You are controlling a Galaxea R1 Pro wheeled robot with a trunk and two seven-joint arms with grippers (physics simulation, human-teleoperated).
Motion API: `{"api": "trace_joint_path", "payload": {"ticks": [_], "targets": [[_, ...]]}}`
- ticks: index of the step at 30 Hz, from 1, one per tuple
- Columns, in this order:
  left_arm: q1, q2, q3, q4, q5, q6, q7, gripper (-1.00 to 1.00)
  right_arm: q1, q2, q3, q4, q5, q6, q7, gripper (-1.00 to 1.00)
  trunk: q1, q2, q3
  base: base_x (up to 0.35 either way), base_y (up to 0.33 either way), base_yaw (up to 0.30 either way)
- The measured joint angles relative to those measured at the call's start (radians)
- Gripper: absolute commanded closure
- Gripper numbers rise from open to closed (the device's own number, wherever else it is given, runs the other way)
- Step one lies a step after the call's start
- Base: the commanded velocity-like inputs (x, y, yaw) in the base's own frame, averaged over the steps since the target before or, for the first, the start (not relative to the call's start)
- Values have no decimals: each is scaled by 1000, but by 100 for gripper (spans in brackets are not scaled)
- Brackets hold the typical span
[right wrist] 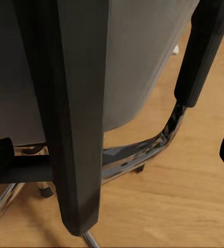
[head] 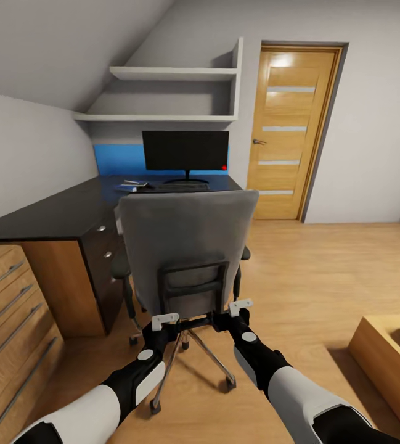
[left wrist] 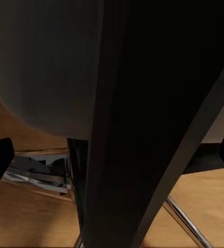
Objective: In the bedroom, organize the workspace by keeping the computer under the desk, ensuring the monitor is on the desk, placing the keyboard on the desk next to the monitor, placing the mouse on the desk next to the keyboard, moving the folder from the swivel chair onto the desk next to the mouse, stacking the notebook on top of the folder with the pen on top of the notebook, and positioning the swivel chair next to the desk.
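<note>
The swivel chair is being viewed from behind, standing on the plank floor just near of the black counter, its grey back turned toward the robot. The left pincer and the right pincer are being held at the dark frame low on the chair's back, one at each side. In both wrist views the finger tips are being shown spread wide at the frame edges, with the chair's dark back strut between them and nothing being pinched. On the counter, the monitor is being shown upright at the far end, before a blue panel. The keyboard is lying just near of it, with pale flat items to its left, too small to be identified.
</note>
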Motion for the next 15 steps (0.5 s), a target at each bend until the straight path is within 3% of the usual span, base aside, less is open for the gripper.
{"api": "trace_joint_path", "payload": {"ticks": [15], "targets": [[0,1,0,0,0,2,0,-100,0,0,1,19,3,0,-2,-100,0,0,0,322,0,0]]}}
